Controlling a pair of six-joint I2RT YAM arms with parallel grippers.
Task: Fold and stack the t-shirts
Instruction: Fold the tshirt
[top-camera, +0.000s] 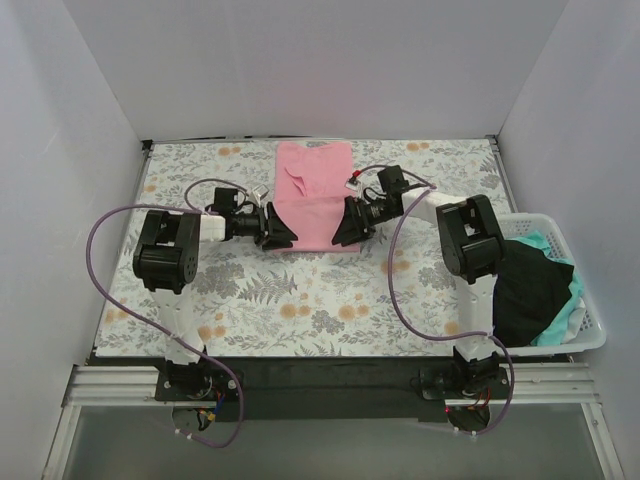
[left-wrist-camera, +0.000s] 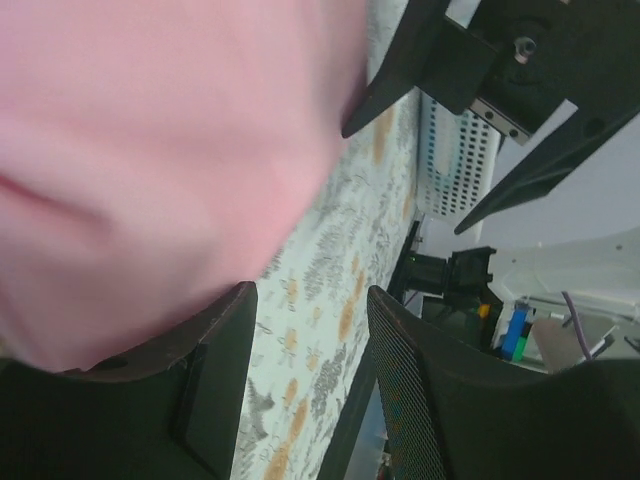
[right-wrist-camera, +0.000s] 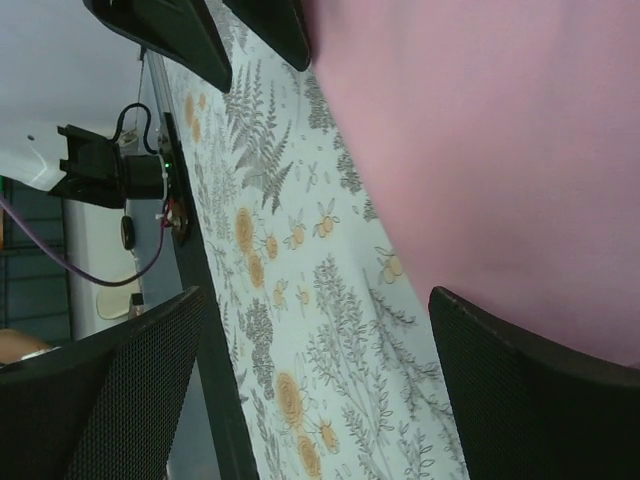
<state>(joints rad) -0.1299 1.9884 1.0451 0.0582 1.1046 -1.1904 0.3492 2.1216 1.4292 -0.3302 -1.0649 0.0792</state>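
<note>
- Three shirts show: the pink shirt (top-camera: 312, 195) lies folded into a tall oblong at the back middle of the sheet (top-camera: 330, 300). The black shirt (top-camera: 535, 290) and mint shirt (top-camera: 570, 315) are heaped in the basket (top-camera: 592, 335) at the right.
- The left gripper (top-camera: 278, 230) sits low at the pink shirt's near left corner. Its jaws stand partly apart, and the wrist view shows bare sheet through the gap. Pink cloth bulges over the tip of one finger, but none is seen pinched.
- The right gripper (top-camera: 348, 225) is at the near right corner with its jaws spread wide. It has hold of nothing: the pink hem and the sheet lie between the fingers.
- Handling: the cloth looks light, limp and thin, with no stiffness to hold a fold. It will sag from any one pinch and drag on the sheet, so a fold is likely to slip if only one side is pulled.
- Where to take hold: probably the two near corners or the hem edge, both arms together, each pinching every layer at the edge. A bite on the top ply alone would peel the fold open.
- Risk: a low finger could catch the sheet along with the shirt.
</note>
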